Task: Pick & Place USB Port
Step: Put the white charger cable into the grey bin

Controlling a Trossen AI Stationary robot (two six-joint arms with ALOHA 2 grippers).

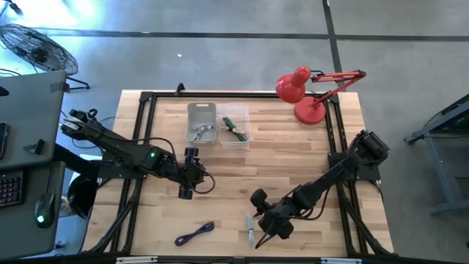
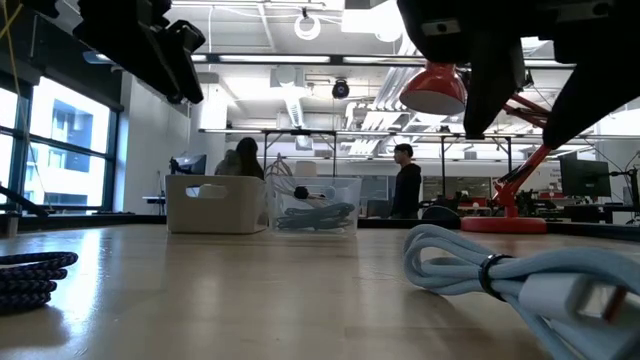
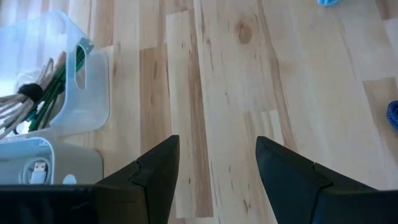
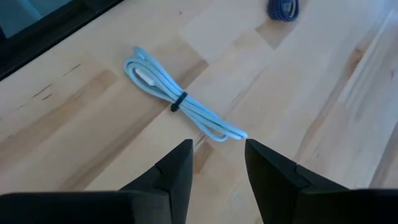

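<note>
Meanwhile, right tool [image 4: 217, 163] hovers open above light-blue cable [image 4: 180, 101].

The wooden table [image 1: 293, 154] holds a red lamp [image 1: 304, 92] at a far corner. Beside the lamp sit a gray bin [image 1: 201, 123] and a clear bin [image 1: 235, 126], touching. Well apart from the lamp, near the front edge, lie a light blue cable [image 1: 250, 229] and a dark blue cable [image 1: 194, 234].

**Two dark arms, matching build**

Both arms are black, jointed and slim, widening to blocky wrists. The left arm [image 1: 124, 150] carries a small green light (near its middle) and loose black cabling by its wrist. Each tool [image 3: 214, 180] has two matte black, wedge-shaped fingers [image 4: 277, 171] with flat, angular faces.
</note>
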